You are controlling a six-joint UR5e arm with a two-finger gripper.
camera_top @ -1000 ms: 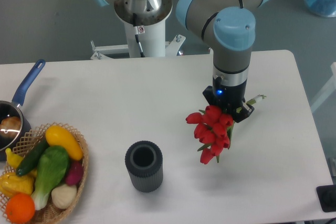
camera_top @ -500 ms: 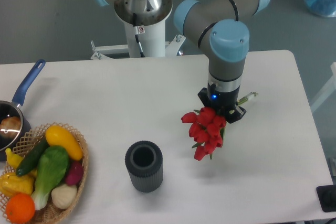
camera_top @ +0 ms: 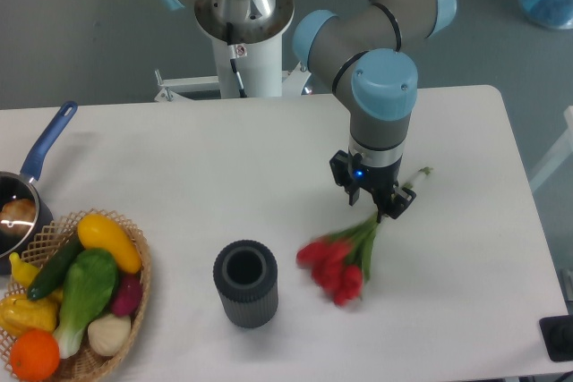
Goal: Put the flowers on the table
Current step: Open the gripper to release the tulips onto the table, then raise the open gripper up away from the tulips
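Observation:
The flowers [camera_top: 334, 264], red tulips with green stems, hang slanted down to the left of my gripper [camera_top: 383, 204]. Their heads are blurred and lie low over the white table [camera_top: 179, 176], right of the dark vase [camera_top: 245, 283]. I cannot tell if the heads touch the tabletop. My gripper points down and is shut on the stems. The stem ends [camera_top: 421, 172] stick out on its upper right side.
A wicker basket [camera_top: 134, 248] of vegetables and fruit stands at the front left. A blue-handled pot [camera_top: 36, 163] is at the left edge. The robot base [camera_top: 243, 33] stands behind the table. A black object [camera_top: 557, 339] sits at the front right corner.
The gripper has shifted slightly left and lower. The tulip heads have swung down and to the left, from just under the gripper to low over the table near the vase.

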